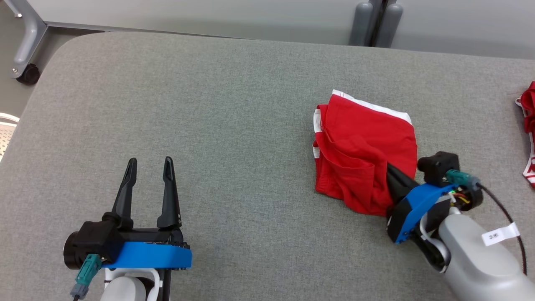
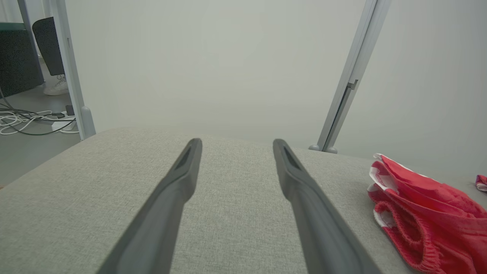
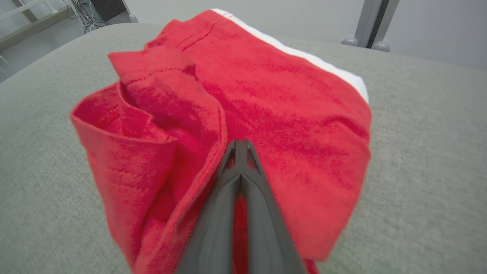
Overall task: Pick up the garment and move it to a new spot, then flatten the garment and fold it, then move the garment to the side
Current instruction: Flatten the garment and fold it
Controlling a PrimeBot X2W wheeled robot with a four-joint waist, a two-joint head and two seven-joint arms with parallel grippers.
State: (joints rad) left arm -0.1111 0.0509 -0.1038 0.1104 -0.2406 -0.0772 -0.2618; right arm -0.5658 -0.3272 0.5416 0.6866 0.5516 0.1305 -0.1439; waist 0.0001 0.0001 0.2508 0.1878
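Step in hand: the folding stage of the task; the right gripper has its fingers pressed together on a fold at the near edge of the garment.
Garment: red with white trim, mostly folded into a compact bundle, resting on the tabletop toward its right edge, apparently not lifted.
Left gripper: fingers spread wide, holding nothing, over the near left of the tabletop, well apart from the garment.
Next move: likely laying the loose flap over to finish the fold in place, then letting go; whether one layer or several is pinched is unclear, so the bundle may unfurl.
Watch: another red cloth at the right edge.

Even, soft light; wrist views distorted
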